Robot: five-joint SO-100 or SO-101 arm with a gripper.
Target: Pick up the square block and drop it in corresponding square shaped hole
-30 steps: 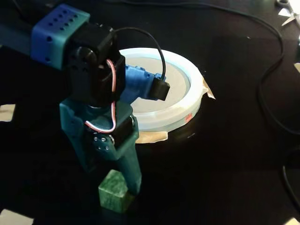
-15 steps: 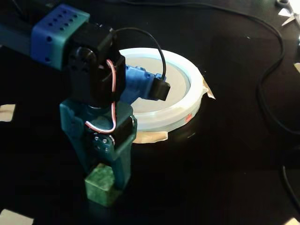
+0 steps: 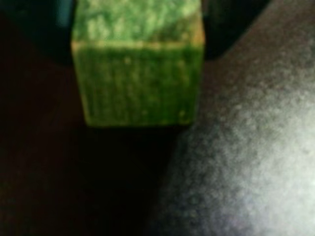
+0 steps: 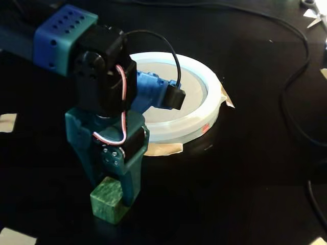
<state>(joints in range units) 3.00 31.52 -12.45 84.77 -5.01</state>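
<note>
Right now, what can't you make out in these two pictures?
- Square hole: in the fixed view the arm hides much of the round panel.
- Tool: its tips sit behind the green block.
- Wrist view: block blurred, its top cut off by the frame edge.

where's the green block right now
In the fixed view the green block sits low and left on the black table, between the gripper fingers, well in front of the white-rimmed round panel.
</note>
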